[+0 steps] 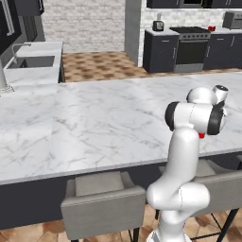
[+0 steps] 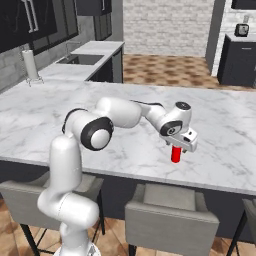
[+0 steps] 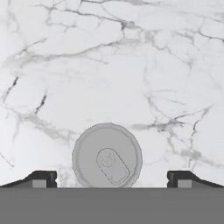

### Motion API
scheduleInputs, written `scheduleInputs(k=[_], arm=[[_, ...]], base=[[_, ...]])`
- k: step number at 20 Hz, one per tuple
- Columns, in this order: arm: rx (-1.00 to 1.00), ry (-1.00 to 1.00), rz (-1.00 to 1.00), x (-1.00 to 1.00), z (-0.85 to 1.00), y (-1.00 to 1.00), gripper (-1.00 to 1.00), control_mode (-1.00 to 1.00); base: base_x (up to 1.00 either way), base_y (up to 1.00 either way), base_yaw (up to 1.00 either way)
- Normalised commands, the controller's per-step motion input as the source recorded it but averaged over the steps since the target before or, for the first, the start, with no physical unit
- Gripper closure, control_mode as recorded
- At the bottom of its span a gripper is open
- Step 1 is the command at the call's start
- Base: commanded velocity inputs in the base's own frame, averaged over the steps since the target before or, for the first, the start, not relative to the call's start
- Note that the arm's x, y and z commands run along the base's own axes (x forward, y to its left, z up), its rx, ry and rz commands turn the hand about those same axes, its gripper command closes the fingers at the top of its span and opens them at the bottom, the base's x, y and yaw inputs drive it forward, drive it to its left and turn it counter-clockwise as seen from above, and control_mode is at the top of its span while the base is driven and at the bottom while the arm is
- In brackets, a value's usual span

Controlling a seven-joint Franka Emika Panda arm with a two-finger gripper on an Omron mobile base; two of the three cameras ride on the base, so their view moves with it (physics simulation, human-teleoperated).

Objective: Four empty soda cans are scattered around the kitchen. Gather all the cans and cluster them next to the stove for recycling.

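Your two-finger gripper (image 3: 112, 178) hangs directly over a small red cylindrical soda can with a silver top (image 2: 176, 154), jaws spread wide to either side of it and not touching. The can stands upright on the white marble island counter (image 2: 125, 100), near its front edge. The black stove (image 1: 190, 47) sits well apart across the kitchen.

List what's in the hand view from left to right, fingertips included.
Left fingertip → soda can, seen top-down on the marble counter → right fingertip. The open gripper straddles the can without touching it.
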Motion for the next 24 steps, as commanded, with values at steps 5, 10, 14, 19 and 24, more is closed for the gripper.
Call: scheduleInputs(k=[5,10,14,19,24], arm=[[0.0,0.0,0.0,0.24,-0.18,-0.07,-1.0,-1.0],[0.0,0.0,0.0,0.12,-0.17,-0.05,1.0,-1.0],[0.0,0.0,-0.03,0.0,-0.02,-0.24,1.0,-1.0],[0.0,0.0,-0.03,0.0,0.01,-0.23,1.0,-1.0],[0.0,-0.01,0.0,-0.06,0.29,0.0,1.0,-1.0]], base=[[0.0,0.0,0.0],[0.0,0.0,0.0],[0.0,0.0,0.0],[0.0,0.0,0.0],[0.0,0.0,0.0]])
